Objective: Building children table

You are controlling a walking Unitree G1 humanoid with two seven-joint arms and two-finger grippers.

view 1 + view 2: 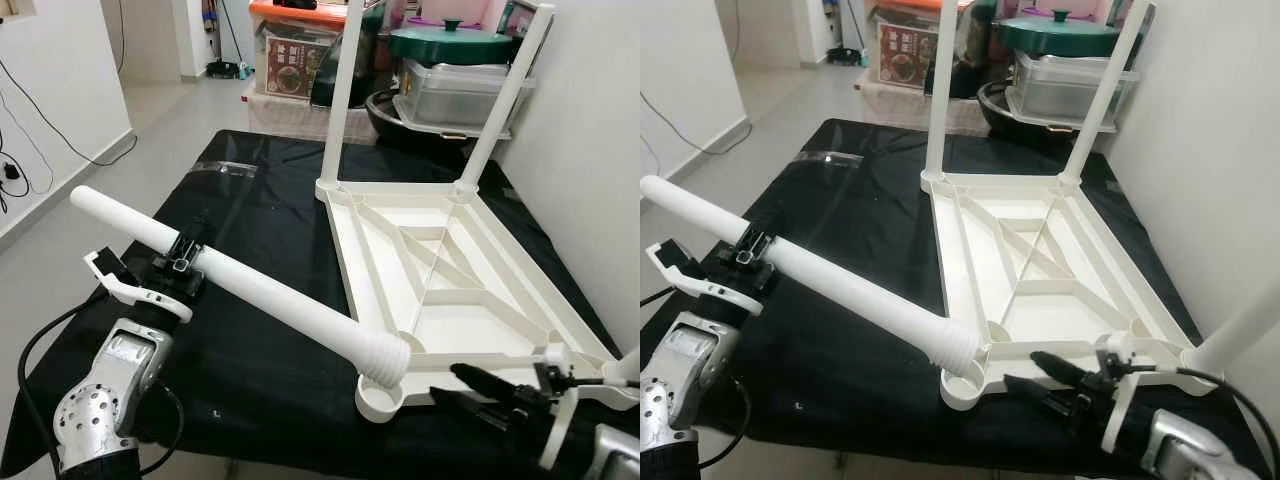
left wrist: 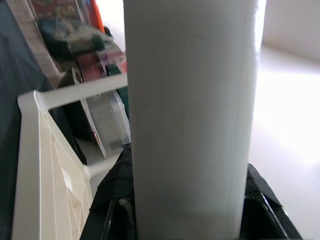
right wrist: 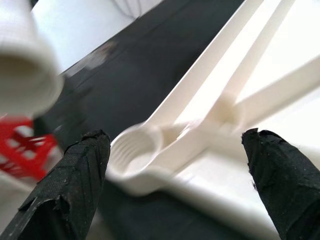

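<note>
My left gripper (image 1: 180, 255) clamps the light, stiff, slippery table leg (image 1: 260, 290) well behind its threaded end, hovering over the corner socket (image 1: 382, 398); my right gripper (image 3: 175, 165) gapes empty beside the upturned tabletop (image 1: 440, 290).

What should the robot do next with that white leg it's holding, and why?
Probably tip the leg upright over the empty corner socket. The left gripper holds it slanted, its threaded end just above the socket, not in it; the right gripper is moving beside the tabletop.
</note>
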